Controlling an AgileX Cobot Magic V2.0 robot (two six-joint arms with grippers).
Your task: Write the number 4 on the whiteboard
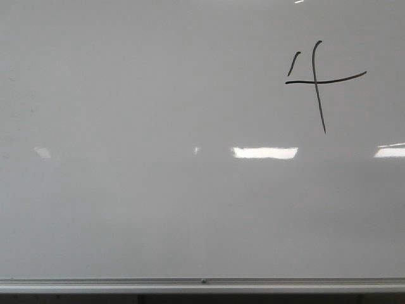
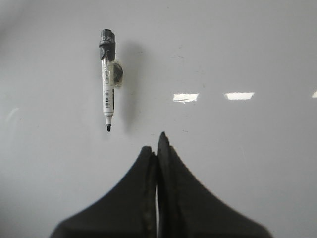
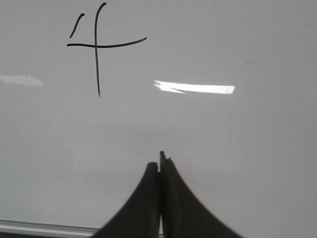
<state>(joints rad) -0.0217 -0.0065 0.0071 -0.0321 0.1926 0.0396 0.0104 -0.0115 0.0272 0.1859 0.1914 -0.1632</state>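
The number 4 (image 1: 319,81) sits complete in the upper right of the whiteboard (image 1: 158,209): short left tick, wide crossbar, long vertical. The writing looks done. The uncapped marker (image 2: 107,79) clings to the board on its own, well clear of the left gripper (image 2: 157,144), whose jaws are pressed together, empty. The right gripper (image 3: 161,161) hangs below the digit, likewise closed on nothing.

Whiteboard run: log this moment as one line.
stage: number 4 drawn | whiteboard: upper right of front view | marker: uncapped, not gripped | left gripper: shut, empty | right gripper: shut, empty
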